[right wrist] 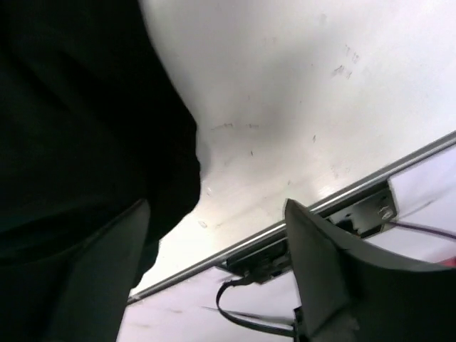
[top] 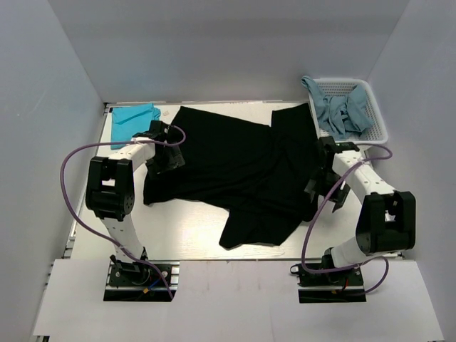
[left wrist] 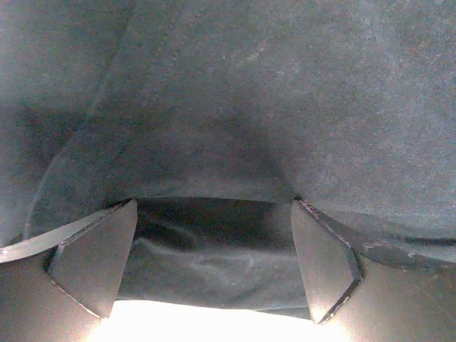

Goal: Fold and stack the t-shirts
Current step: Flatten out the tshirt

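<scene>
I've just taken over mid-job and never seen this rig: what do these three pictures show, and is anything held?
Two robot arms are bolted at the table's near edge. The top picture looks down from above and behind them: the left gripper and right gripper sit at opposite sides of a spread black t-shirt. A teal t-shirt lies far left; greyish-blue t-shirts sit in the white basket far right. The other two pictures come from a camera on each wrist. Both grippers are open: cloth lies between the left fingers unclamped, the right ones are at the shirt's edge. Nothing looks held.
</scene>
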You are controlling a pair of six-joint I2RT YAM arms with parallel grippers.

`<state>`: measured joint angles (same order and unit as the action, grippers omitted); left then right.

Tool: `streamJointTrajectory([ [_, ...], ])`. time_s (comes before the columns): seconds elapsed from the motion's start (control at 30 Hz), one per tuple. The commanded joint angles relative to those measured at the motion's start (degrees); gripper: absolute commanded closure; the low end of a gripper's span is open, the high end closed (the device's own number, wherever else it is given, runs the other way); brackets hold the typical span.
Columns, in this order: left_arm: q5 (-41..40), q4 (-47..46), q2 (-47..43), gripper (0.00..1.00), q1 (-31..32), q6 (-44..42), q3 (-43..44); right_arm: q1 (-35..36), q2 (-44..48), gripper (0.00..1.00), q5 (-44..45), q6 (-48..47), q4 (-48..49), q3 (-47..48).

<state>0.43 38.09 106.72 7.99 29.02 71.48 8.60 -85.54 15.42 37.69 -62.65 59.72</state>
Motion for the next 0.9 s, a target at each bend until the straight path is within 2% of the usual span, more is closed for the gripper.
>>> streamJointTrajectory([
  [0.0, -1.66, 3.65, -0.37, 0.01, -0.43, -1.67, 4.62, -0.34, 2.21, 0.16, 2.95, -1.56, -0.64, 7.41],
  [0.13, -1.66, 4.45, -1.51, 0.01, -0.43, -3.7, 10.33, -0.25, 1.69, 0.16, 1.1, -5.78, 6.13, 14.79],
  [0.23, -0.51, 3.23, -1.51, 0.01, -0.43, -5.02, 13.76, -0.42, 0.29, 0.17, 0.23, -8.94, 12.45, 13.67],
  [0.27, -0.51, 2.44, -0.73, 0.01, -0.43, -5.02, 14.47, -0.43, -0.24, 0.21, 0.31, -8.78, 16.56, 13.14],
  [0.33, 1.5, -0.02, 1.2, 0.01, -0.43, -5.72, 17.19, -0.34, -3.13, 0.23, -0.74, -9.21, 18.52, 12.26],
  [0.4, 5.35, -1.95, 5.84, 0.01, -0.43, -6.87, 20.95, -0.08, -6.55, 0.24, -3.89, -10.96, 22.12, 12.17],
  [0.5, 6.6, -2.93, 11.74, 0.01, 0.27, -7.57, 27.45, 0.1, -10.07, 0.24, -8.03, -12.19, 27.47, 12.26],
  [0.53, 7.91, -2.93, 16.11, 0.01, 0.27, -7.57, 29.66, 0.27, -10.96, 0.24, -7.86, -12.12, 29.76, 12.08],
  [0.63, 8.71, -1.0, 21.68, 0.01, 0.27, -7.05, 37.92, 0.63, -16.75, 0.26, -4.27, -13.35, 30.05, 15.84],
  [0.7, 9.33, -2.48, 23.8, 0.01, 0.27, -6.52, 38.82, 0.89, -21.13, 0.26, -3.99, -14.57, 30.74, 17.96],
  [0.87, 5.47, -4.95, 25.12, 0.01, -0.51, -5.46, 33.73, 3.52, -29.15, 0.26, -2.51, -15.81, 31.19, 24.03],
])
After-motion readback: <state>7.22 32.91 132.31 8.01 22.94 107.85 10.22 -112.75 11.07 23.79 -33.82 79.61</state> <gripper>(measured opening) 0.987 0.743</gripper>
